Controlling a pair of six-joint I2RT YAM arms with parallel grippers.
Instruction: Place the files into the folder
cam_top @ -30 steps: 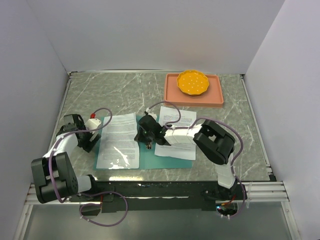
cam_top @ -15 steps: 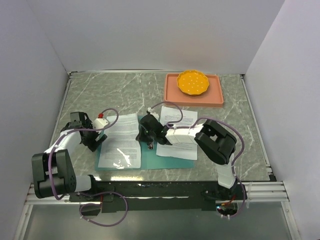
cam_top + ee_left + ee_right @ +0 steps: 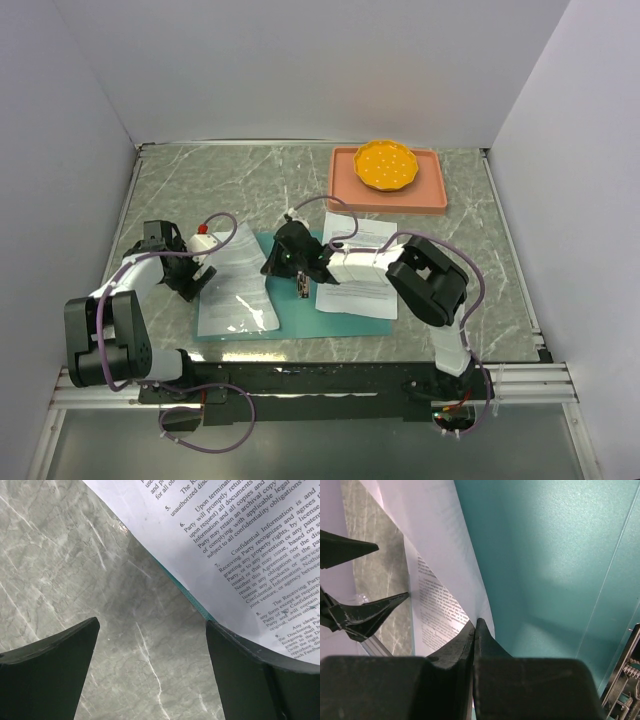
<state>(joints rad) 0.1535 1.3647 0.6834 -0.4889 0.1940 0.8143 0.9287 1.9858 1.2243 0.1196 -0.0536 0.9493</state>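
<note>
Pinching the left paper sheet [image 3: 238, 285] in the shut right hand [image 3: 475, 624], tipped it crooked on the teal folder [image 3: 545, 555]; moved the open, empty left hand [image 3: 152, 625] closer, maybe to help.

Teal folder [image 3: 300, 316] — white, black-printed files [image 3: 236, 292]

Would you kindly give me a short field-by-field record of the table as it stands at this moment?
left gripper: open, above grey marble table, beside the left sheet's edge
right gripper: shut on the left sheet's right edge
folder: thin teal-green folder, open flat under both sheets
left sheet: white printed paper sheet, buckled, right edge raised
right sheet: white printed paper sheet, flat on the folder's right half
tray: salmon-pink tray, far right, holding an orange round dish
</note>
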